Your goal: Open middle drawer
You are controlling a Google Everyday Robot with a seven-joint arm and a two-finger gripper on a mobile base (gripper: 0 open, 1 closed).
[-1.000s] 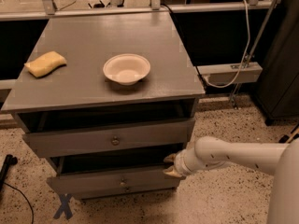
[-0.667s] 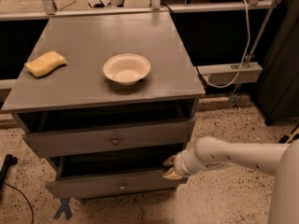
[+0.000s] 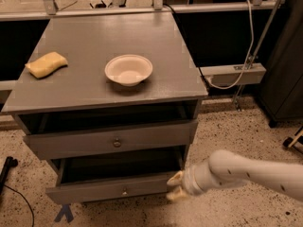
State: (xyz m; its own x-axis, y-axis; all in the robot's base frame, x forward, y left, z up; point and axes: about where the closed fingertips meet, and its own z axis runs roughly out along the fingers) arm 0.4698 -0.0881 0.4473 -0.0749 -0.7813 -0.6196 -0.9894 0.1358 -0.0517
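Cabinet, grey-painted wood [image 3: 85, 91], stands on speckled stone floor [image 3: 227, 126]. Two drawer fronts show below its overhanging top edge.

- Grey-painted wooden middle drawer [image 3: 90, 191]: the lower front in view, pulled out towards the near side and past the drawer above. Its dark interior is open to view behind the front. Small round brass knob [image 3: 124, 191] at centre, untouched.
- Grey upper drawer [image 3: 147, 138]: also partly out, with a dark gap between it and the cabinet top.
- Cream-tipped gripper [image 3: 173, 186] on white rounded arm [image 3: 246, 171]: at the right end of the middle drawer's front, just in front of that corner and moving away. It is not clamped on the front but opening (the tip is blurred).
- Room to move: bare floor near and right of the cabinet, which the arm crosses from the right. Blue tape cross [image 3: 64, 214] lies just near the left corner of the drawer, and thin black cable [image 3: 21, 200] further left.
- On top: round white bowl [image 3: 128, 70] at centre and yellow sponge [image 3: 46, 64] far left, well apart, the sponge right at the left edge.

Against the earlier frame, the middle drawer's front sits nearer, showing more interior. The gripper has moved away from that corner. Bowl, sponge and upper drawer are unmoved.
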